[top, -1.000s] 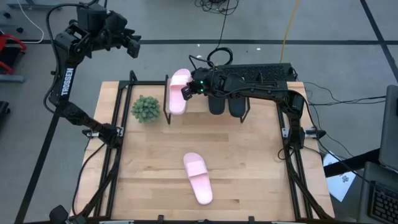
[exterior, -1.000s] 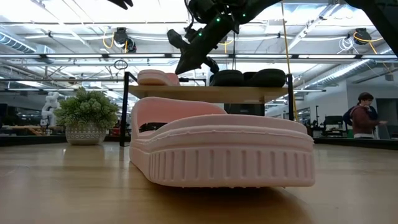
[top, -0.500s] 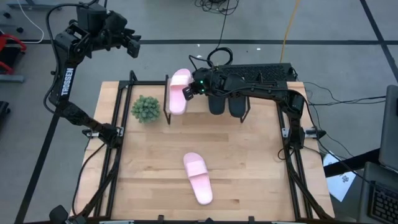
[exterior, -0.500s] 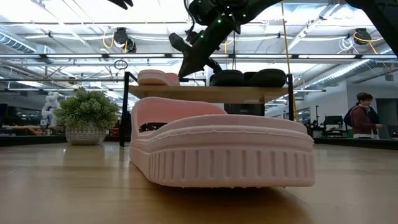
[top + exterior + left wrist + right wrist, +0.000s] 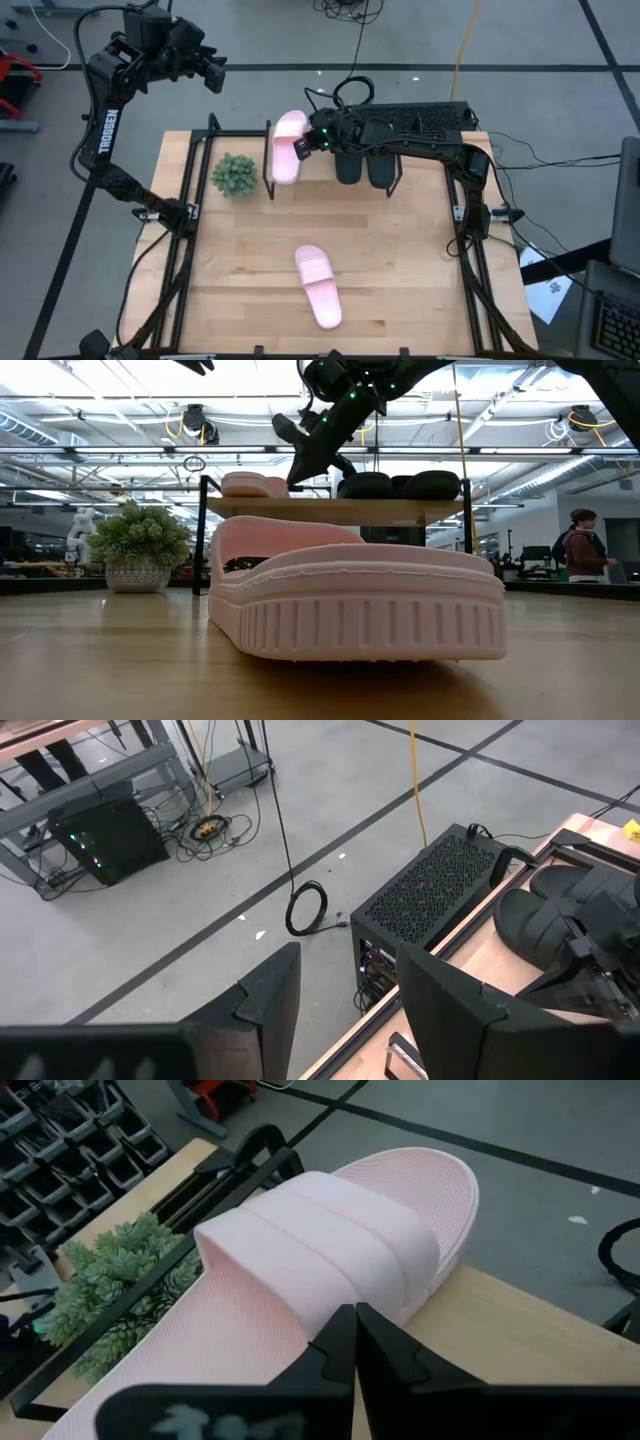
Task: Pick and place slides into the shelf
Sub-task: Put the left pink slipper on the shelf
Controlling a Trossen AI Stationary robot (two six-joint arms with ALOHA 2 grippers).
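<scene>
One light pink slide (image 5: 287, 146) lies sole-down on the shelf's plank (image 5: 400, 510), at its left end, and shows in the low view (image 5: 252, 484) and the right wrist view (image 5: 300, 1270). The black pair (image 5: 364, 166) sits beside it on the plank, partly under the right arm. The second pink slide (image 5: 318, 286) rests on the tabletop near the near edge and fills the low view (image 5: 350, 600). My right gripper (image 5: 303, 146) is shut, its tips at the shelved pink slide's strap (image 5: 355, 1325). My left gripper (image 5: 214, 76) is open and raised beyond the table's far left corner (image 5: 345, 975). My right gripper's shut fingertips (image 5: 345, 1330) stand at the right-hand edge of the shelved pink slide's strap (image 5: 375, 1285), slanting down from the table's right. I cannot tell whether they touch the strap. The slide lies flat on the plank.
A small potted plant (image 5: 233, 175) stands on the table left of the shelf. Black frame rails (image 5: 185, 200) run along the table's left and right sides. A person (image 5: 580, 550) stands far off in the room. Bare tabletop lies between the shelf and the near pink slide.
My right gripper has barely moved. The pink slide on the shelf has stayed where it was.
</scene>
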